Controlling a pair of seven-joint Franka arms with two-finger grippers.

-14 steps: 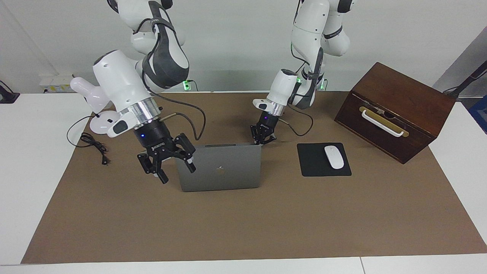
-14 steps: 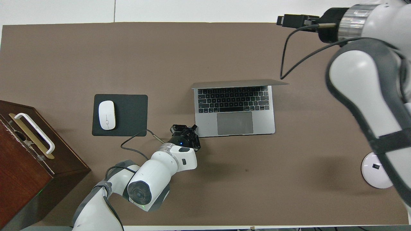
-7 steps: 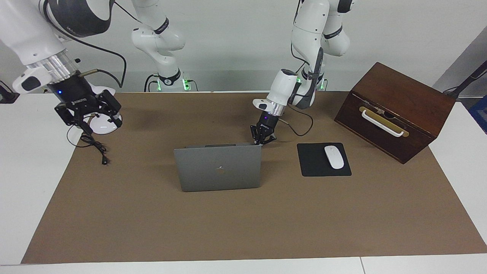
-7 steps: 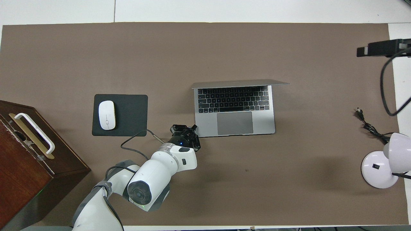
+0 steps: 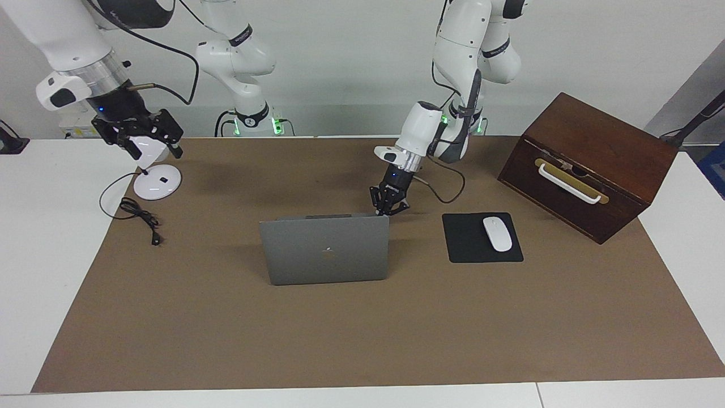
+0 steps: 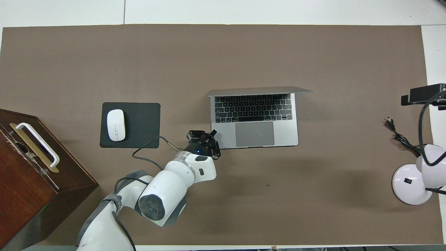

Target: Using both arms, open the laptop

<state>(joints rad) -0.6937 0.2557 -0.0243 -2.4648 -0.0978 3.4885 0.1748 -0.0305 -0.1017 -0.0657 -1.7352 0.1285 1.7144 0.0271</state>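
Where brown mat (image 5: pixel 362 328) covers table: laptop (image 5: pixel 325 249) open.

I see the thin silver-grey metal laptop (image 5: pixel 325 249) (image 6: pixel 254 118) standing open near the middle of the frame on the brown-covered table (image 5: pixel 362 334). Its lid is raised about upright, dark apple logo facing the facing view. The overhead view shows me its black keyboard and grey trackpad, base flat.

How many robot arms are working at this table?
2. The left arm reaches down at the open laptop's corner nearest the mouse pad. The right arm is raised over the white desk lamp at its own end of the table.
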